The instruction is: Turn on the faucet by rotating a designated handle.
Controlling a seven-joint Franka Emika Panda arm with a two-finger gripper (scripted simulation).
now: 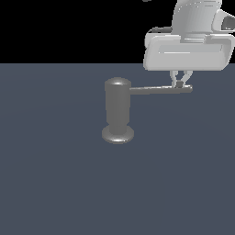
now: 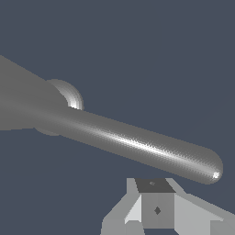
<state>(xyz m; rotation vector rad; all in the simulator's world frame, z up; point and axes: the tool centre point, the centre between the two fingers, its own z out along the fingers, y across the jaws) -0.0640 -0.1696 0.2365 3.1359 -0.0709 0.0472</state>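
The faucet (image 1: 117, 108) is a dull grey upright cylinder with a domed top, standing on a round flared base disc on the flat grey floor. Its handle (image 1: 158, 90), a thin straight grey rod, projects from near the top toward the exterior view's right. My white gripper (image 1: 180, 84) hangs from above at the handle's rounded tip, with its fingers drawn together. In the wrist view the handle (image 2: 137, 142) crosses the picture from the faucet body (image 2: 20, 103). My gripper (image 2: 156, 206) sits shut just beside the rod near its tip, with nothing between the fingers.
The floor (image 1: 55, 183) is a plain dark grey surface all around the faucet. The white arm and hand (image 1: 188, 46) fill the upper part of the exterior view's right side. No other objects show.
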